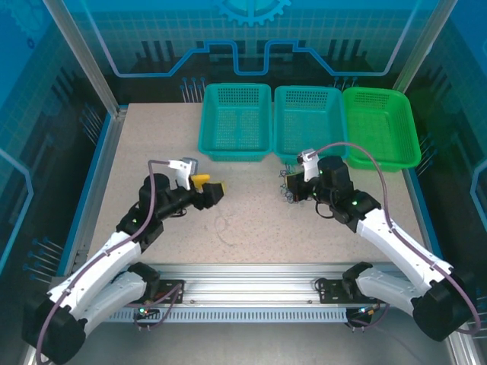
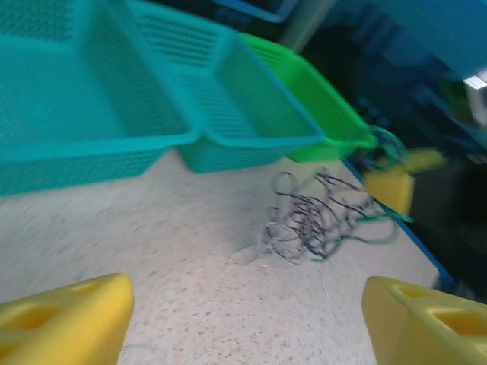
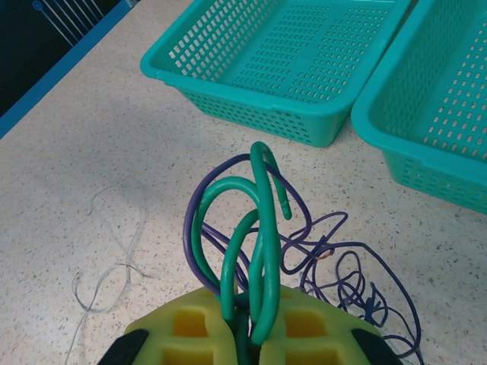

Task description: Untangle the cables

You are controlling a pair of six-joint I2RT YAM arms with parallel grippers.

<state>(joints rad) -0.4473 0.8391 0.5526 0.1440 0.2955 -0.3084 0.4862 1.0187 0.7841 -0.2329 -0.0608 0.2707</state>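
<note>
Cables: thin, flexible dark purple and green wires in a loose clump [image 1: 288, 190] [image 2: 308, 220] hanging from the right gripper above the speckled beige tabletop [image 1: 251, 251], just in front of the middle teal mesh basket [image 1: 308, 152].
Stray wire: pale beige thin wire [image 3: 110, 255], lying flat on the table, apart from the clump.
Right gripper [image 3: 255, 327]: yellow-padded pincer closed on the upright loops of the green cable [image 3: 262, 220]; purple cable [image 3: 335, 266] is threaded through those loops and dangles above the table.
Left gripper [image 2: 243, 319]: yellow pads spread wide, holding nothing, facing the clump from well apart.
Step in hand: judged early, green strand seized, purple not yet separated.
Next move: probably the left pincer drawing back from the clump while the right keeps its hold on the green.
</note>
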